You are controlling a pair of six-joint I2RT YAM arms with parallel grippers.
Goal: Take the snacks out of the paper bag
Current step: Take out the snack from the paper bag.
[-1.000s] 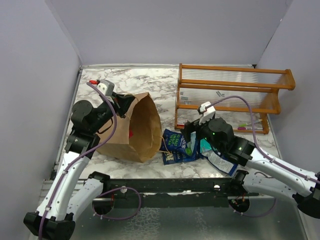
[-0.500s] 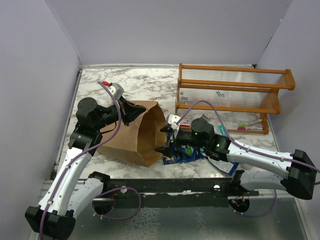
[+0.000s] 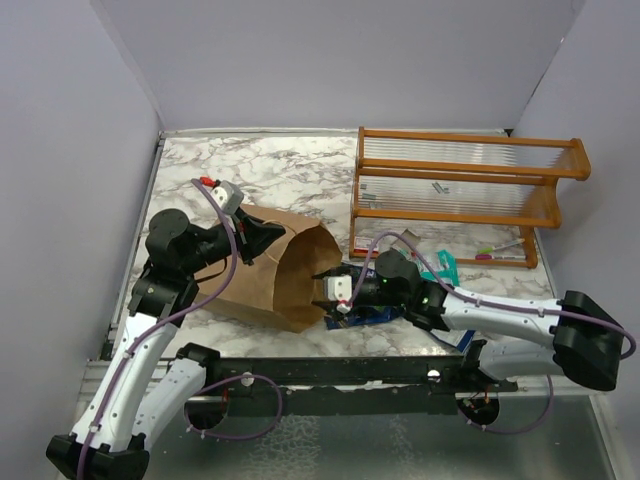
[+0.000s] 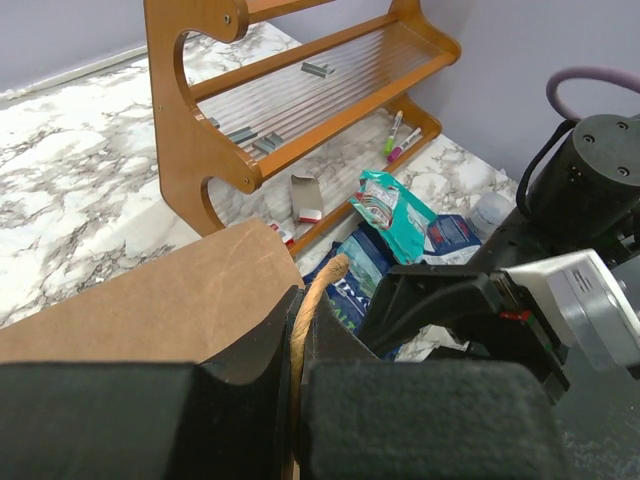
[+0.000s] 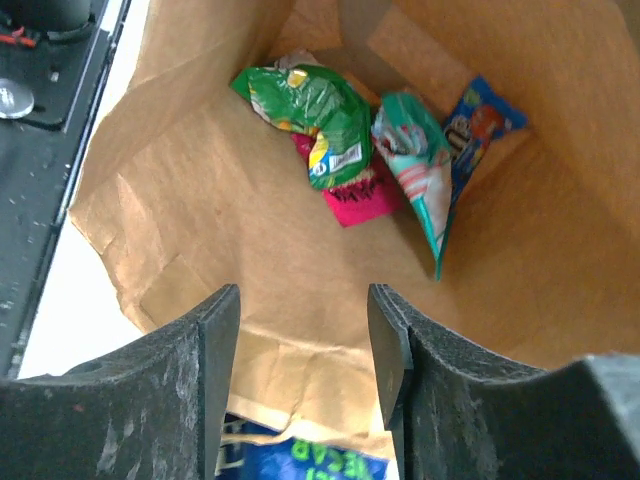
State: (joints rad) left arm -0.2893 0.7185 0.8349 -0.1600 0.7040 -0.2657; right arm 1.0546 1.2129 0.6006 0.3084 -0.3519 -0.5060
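The big brown paper bag (image 3: 262, 270) lies on its side at the left, mouth facing right. The left gripper (image 4: 297, 330) pinches its rim tight. The right gripper (image 5: 303, 330) hangs at the mouth, jaws wide apart. A crinkly green foil packet (image 5: 310, 115), a pink packet (image 5: 360, 197), a teal packet (image 5: 420, 170) and a blue packet (image 5: 477, 122) lie deep inside.

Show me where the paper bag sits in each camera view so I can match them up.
Top external: the paper bag lies on its side, left of centre, with its mouth facing right.
Left wrist: its brown outer wall fills the lower left.
Right wrist: its inside fills most of the frame, seen through the mouth.
Shared landmark: the dark blue packet on the table just outside the mouth, mid-frame in the left wrist view and at the bottom edge in the right wrist view.
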